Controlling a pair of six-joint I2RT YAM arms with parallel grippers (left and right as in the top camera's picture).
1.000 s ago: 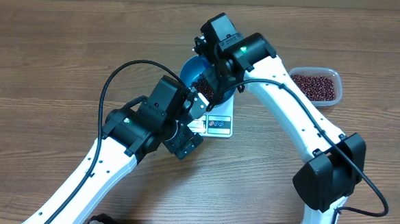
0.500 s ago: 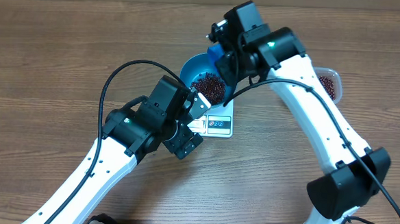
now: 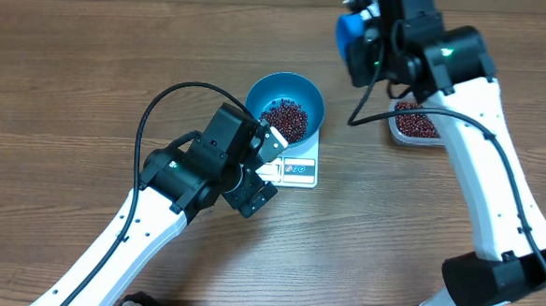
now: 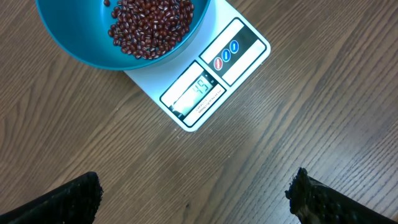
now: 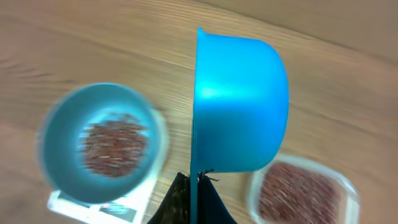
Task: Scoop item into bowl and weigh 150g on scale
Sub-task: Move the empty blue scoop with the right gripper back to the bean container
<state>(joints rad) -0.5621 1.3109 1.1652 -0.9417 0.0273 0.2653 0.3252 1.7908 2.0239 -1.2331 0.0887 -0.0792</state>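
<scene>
The teal-blue bowl (image 3: 306,91) stands on the white scale (image 3: 298,170), with a heap of red-brown beans (image 3: 284,121) inside it. In the left wrist view the bowl (image 4: 68,37), the beans (image 4: 149,25) and the scale (image 4: 205,87) with its lit display lie ahead. My left gripper (image 4: 193,205) is open over bare wood just short of the scale. My right gripper (image 5: 196,199) is shut on the handle of a bright blue scoop (image 5: 239,106), held high between the bowl (image 5: 56,124) and the tub. From overhead the scoop (image 3: 351,31) sits right of the bowl.
A clear plastic tub (image 3: 393,124) of more beans (image 3: 417,123) stands to the right of the scale, partly under my right arm. In the right wrist view the tub (image 5: 252,186) is at the lower right. My left arm (image 3: 158,194) stretches from the front left.
My right arm has carried the scoop away from above the bowl, rightward and back toward the tub. The bowl's beans are now uncovered. My left arm has not moved.
</scene>
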